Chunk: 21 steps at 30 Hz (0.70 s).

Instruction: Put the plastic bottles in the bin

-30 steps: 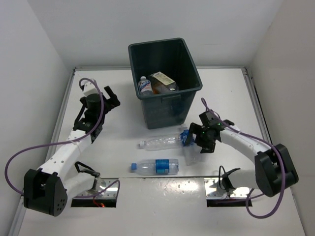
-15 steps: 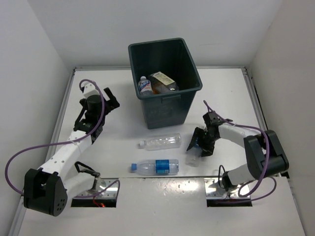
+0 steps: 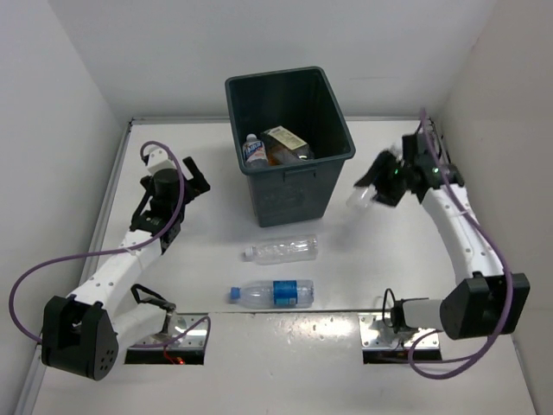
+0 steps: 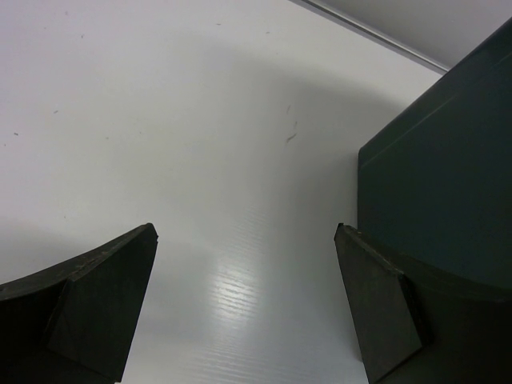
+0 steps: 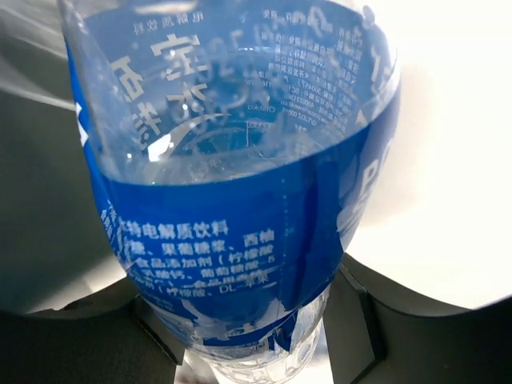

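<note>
The dark grey-green bin (image 3: 298, 166) stands at the back middle of the table, with a labelled bottle (image 3: 253, 149) inside it. In front of it lie two plastic bottles: an unlabelled clear one (image 3: 281, 250) and a blue-labelled one (image 3: 272, 292). My right gripper (image 3: 373, 185) is raised to the right of the bin, shut on a third blue-labelled bottle (image 5: 240, 200) that fills the right wrist view between both fingers (image 5: 362, 320). My left gripper (image 3: 188, 175) is open and holds nothing, left of the bin, whose wall (image 4: 440, 184) shows beside it.
A brown-orange bottle (image 3: 286, 141) lies in the bin beside the other. White walls close the table on the left, back and right. Purple cables loop from both arms near the front edge.
My right gripper has shut on the blue-labelled bottle that lay right of the unlabelled one and lifted it up and back to the bin's right side. The left arm stays still.
</note>
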Each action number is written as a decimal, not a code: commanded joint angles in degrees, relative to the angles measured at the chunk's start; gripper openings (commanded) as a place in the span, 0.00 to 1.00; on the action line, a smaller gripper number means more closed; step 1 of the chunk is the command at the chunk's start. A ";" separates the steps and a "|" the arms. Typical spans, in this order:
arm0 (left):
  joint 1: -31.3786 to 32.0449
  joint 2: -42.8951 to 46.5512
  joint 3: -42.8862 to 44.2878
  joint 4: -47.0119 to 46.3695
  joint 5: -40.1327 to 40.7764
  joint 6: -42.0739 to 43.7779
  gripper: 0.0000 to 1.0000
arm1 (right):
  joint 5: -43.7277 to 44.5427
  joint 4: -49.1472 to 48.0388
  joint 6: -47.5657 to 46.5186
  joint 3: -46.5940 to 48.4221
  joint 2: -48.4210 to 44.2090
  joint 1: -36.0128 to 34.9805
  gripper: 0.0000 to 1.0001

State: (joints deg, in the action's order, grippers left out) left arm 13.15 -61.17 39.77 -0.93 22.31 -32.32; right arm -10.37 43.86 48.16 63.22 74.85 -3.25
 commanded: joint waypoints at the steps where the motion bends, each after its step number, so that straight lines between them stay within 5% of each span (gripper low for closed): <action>1: 0.21 1.14 -0.66 -2.41 -0.33 -1.00 1.00 | 6.58 2.29 3.42 15.85 0.73 0.25 0.38; 6: 0.21 1.14 -1.18 -2.41 -0.33 -1.52 1.00 | 16.14 -3.15 7.03 29.22 1.53 -0.97 0.39; 10: 0.21 2.27 -1.71 -1.88 -0.33 -1.52 1.00 | 27.49 -7.28 7.74 39.41 3.89 -10.34 0.39; 14: 0.21 2.28 -2.23 -1.36 -0.33 -1.52 1.00 | 24.80 -19.72 1.78 39.08 5.65 -17.12 0.40; 16: 0.21 2.81 -2.24 -1.36 -0.33 -1.52 1.00 | 16.65 -22.23 1.14 39.69 7.93 -18.11 0.50; 17: 0.21 2.81 -2.24 -1.36 -0.85 -1.52 1.00 | 11.30 -20.49 1.67 41.00 11.95 -19.33 0.63; 18: 0.21 2.81 -2.24 -1.36 -0.86 -1.52 1.00 | 8.47 -18.13 1.67 45.37 14.42 -19.86 0.91; 19: 0.21 2.81 -2.24 -1.36 -0.86 -1.52 1.00 | 6.35 -15.15 0.98 48.37 17.06 -21.17 1.00; 21: 0.21 2.81 -1.71 -1.36 -0.86 -1.52 1.00 | 6.40 -6.38 -1.12 53.30 20.85 -23.28 1.00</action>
State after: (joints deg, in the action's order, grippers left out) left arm 13.15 -59.72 37.95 -1.28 21.85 -33.50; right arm 2.04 30.26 50.11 111.63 91.11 -24.01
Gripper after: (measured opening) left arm 0.997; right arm 0.993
